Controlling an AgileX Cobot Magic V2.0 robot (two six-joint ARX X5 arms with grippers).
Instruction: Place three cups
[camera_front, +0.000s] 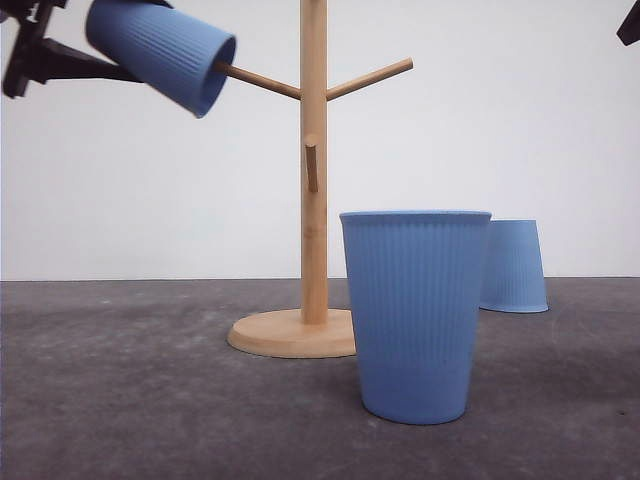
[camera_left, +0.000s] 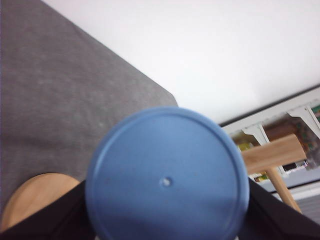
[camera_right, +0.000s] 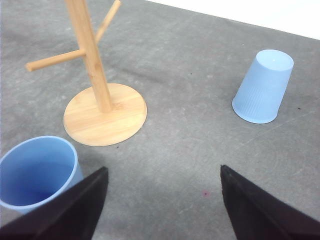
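Tilting mouth-first onto the rack's upper-left peg, the held cup sits clamped in your left claw; two cups wait on the bench, right claw apart.

A wooden stand is in the middle of the table. One cup sits mouth up near the front, at four o'clock from the stand. Another cup sits mouth down farther back, at two o'clock. A third cup is held up to the stand's ten o'clock peg.
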